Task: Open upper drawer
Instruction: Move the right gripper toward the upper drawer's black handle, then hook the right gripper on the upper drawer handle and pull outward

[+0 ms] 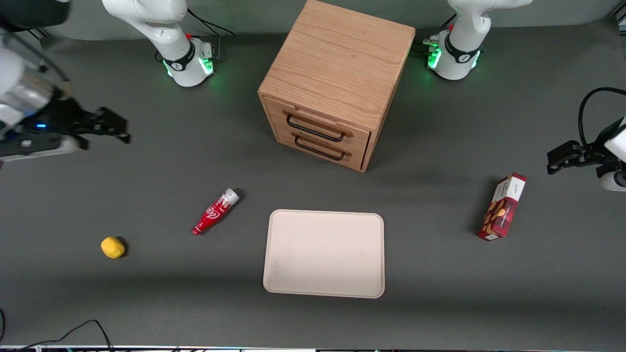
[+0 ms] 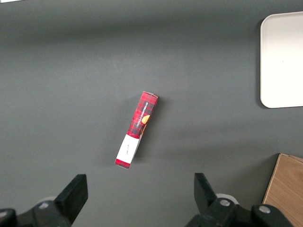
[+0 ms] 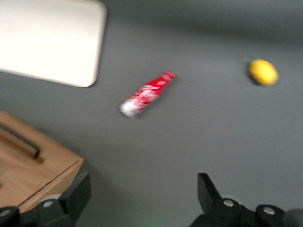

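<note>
The oak cabinet (image 1: 337, 68) stands at the middle of the table, far from the front camera. Its upper drawer (image 1: 357, 133) is shut flush, with its black loop handle (image 1: 313, 129) above the bottom drawer's matching handle (image 1: 319, 150). My right gripper (image 1: 120, 130) hangs above the bare table toward the working arm's end, well apart from the cabinet. In the right wrist view the gripper (image 3: 144, 185) is open and empty, with a corner of the cabinet (image 3: 42, 172) and one black handle (image 3: 20, 141) beside one finger.
A cream tray (image 1: 324, 253) lies in front of the cabinet, nearer the camera. A red bottle (image 1: 215, 211) lies beside the tray, and a yellow object (image 1: 112, 247) farther toward the working arm's end. A red box (image 1: 502, 207) stands toward the parked arm's end.
</note>
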You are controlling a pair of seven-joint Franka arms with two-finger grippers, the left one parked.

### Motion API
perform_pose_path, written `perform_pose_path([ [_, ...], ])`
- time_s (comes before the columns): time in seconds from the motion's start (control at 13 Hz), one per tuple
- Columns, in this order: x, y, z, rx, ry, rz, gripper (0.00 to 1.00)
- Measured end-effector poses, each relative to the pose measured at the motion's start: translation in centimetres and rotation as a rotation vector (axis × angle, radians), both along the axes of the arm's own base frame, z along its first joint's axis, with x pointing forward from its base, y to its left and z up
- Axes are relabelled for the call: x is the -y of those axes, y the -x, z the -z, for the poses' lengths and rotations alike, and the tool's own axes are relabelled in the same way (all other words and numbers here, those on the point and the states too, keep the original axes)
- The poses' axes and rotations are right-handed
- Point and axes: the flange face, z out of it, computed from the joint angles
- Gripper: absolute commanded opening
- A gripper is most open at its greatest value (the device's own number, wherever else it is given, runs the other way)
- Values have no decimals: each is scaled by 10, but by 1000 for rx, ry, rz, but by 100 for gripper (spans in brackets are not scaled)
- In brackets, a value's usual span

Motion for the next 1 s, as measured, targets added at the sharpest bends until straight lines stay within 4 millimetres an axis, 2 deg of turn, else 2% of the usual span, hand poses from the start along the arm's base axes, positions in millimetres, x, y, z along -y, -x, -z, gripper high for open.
perform_pose_path([
  [0.15,-78,7,8,-11,-43,-180,100],
  [0.31,-145,17,21,-12,-77,-331,100],
  [0.62,-243,47,68,-38,-79,-597,100],
  [0.77,-275,55,96,-70,-116,-679,100],
  [1.0,-293,52,132,-96,-145,-766,100],
])
